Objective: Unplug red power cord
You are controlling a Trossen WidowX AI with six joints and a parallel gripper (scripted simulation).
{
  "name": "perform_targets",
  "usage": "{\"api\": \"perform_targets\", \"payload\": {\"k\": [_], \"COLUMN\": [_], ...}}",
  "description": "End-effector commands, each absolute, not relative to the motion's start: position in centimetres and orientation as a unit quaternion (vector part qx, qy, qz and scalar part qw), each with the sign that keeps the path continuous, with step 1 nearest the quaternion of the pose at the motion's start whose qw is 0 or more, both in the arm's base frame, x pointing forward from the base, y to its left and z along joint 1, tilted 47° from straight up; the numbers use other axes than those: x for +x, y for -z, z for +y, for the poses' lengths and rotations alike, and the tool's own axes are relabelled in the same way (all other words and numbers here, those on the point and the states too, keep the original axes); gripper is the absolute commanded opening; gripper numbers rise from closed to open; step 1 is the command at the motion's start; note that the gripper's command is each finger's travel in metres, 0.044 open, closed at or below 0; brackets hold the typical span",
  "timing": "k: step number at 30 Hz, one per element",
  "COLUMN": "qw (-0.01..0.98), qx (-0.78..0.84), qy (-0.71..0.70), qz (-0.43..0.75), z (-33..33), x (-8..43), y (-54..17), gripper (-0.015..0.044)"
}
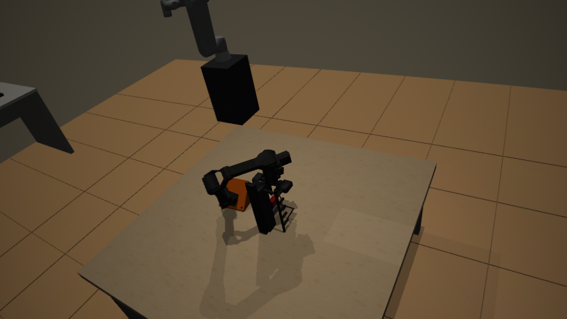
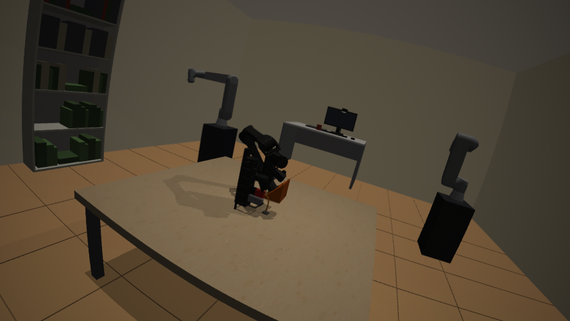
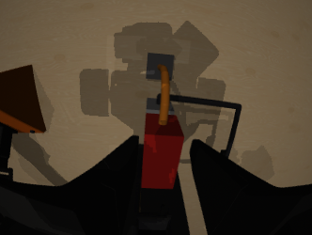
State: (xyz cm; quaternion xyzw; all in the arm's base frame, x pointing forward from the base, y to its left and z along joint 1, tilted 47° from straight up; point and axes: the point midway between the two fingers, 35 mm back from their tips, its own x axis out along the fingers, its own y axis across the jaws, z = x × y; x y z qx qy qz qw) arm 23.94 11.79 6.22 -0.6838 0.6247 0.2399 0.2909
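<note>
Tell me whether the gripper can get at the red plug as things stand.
Probably yes. In the wrist view the gripper straddles the red plug, one finger on each side and nothing between them and it. It looks open, not yet clamped.
</note>
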Motion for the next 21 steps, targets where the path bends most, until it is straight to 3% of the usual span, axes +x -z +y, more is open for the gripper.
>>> {"api": "perform_targets", "payload": {"k": [1,19,21], "qw": [0.288,0.288,0.290], "qx": [-0.685,-0.685,-0.684], "qy": [-0.240,-0.239,-0.240], "qz": [0.625,0.625,0.626], "z": [11.22,10.36,10.59], "x": [23.85,23.97,23.95], "y": [-6.64,-5.82,-5.94], "gripper": [0.0160,0.0160,0.0107]}}
